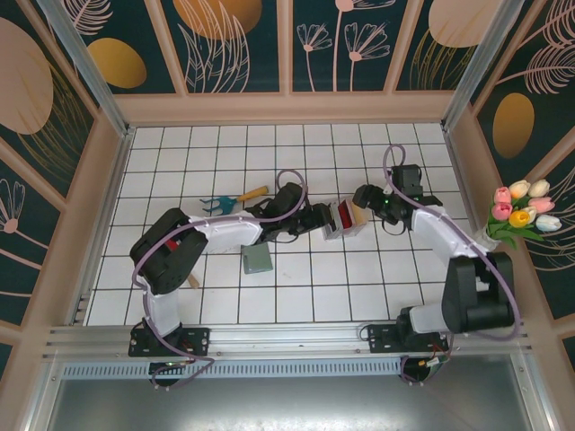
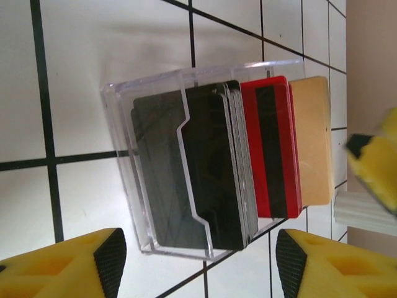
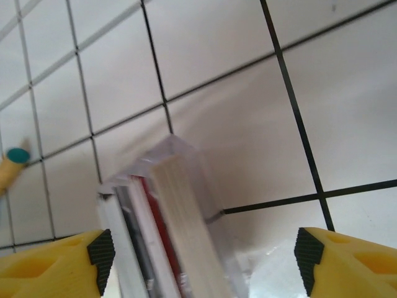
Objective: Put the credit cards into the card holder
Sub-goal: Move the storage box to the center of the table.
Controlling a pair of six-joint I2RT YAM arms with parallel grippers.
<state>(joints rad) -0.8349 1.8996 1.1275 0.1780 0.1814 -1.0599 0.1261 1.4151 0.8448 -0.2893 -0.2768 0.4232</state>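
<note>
A clear case (image 2: 116,118) stands just ahead of the left claw (image 2: 200,257), packed with the credit cards (image 2: 273,149): black, red and cream. The claw's fingers, set wide, flank the case's near end; whether they pinch it I cannot tell. The right claw (image 3: 201,254) gapes wide at the same case, gripping nothing. A grey-green square (image 1: 258,259) lies flat on the worktop (image 1: 180,180), back behind the left claw.

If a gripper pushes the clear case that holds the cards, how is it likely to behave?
The clear case looks like hard glossy plastic, so it probably stays stiff and slides easily on the smooth tiled table. Its front wall is cut away, so the credit cards may slip out if it tips.
</note>
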